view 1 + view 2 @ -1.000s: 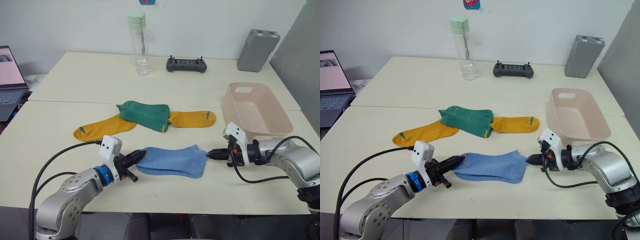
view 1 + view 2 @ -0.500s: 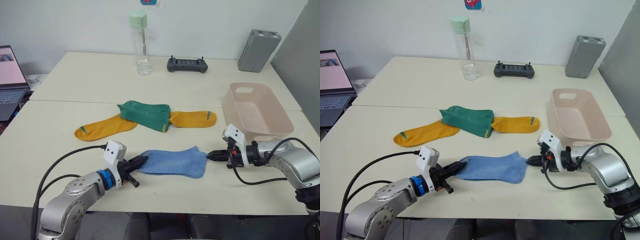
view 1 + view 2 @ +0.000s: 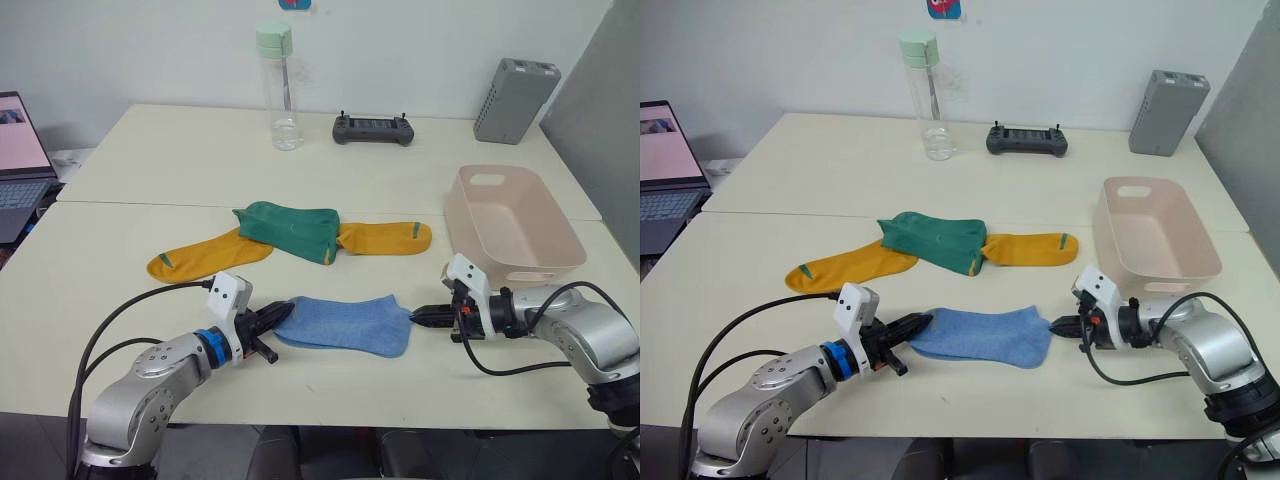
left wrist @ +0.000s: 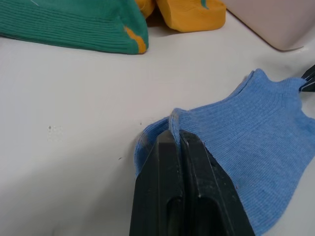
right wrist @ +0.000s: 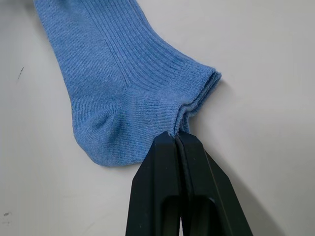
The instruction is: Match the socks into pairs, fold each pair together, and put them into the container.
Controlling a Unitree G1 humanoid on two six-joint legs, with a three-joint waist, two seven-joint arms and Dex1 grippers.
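Head views: cream desk [image 3: 150, 160] carrying light blue socks [image 3: 345, 325], stacked flat near the front edge, held at both ends; left end effector [image 3: 280, 317] at the toe end, right end effector [image 3: 418, 316] at the cuff end. Behind them, dark green socks [image 3: 290, 228] folded together, lying over the inner ends of two mustard-yellow socks, one [image 3: 205, 257] to the left, one [image 3: 388, 237] to the right. Pale pink container [image 3: 512, 222] at the right side of the desk, nothing seen inside it, just behind the right arm. Far edge: clear bottle [image 3: 279, 88] with green cap, black controller [image 3: 373, 128], grey ribbed box [image 3: 515, 100]. Laptop [image 3: 20, 160] on a separate surface to the left. Left wrist view: both black fingers [image 4: 167, 182] pressed together, pinching the blue toe edge; green and yellow socks beyond. Right wrist view: fingers [image 5: 165, 177] pressed together, pinching the ribbed cuff of the blue socks, which lie flat on the desk.
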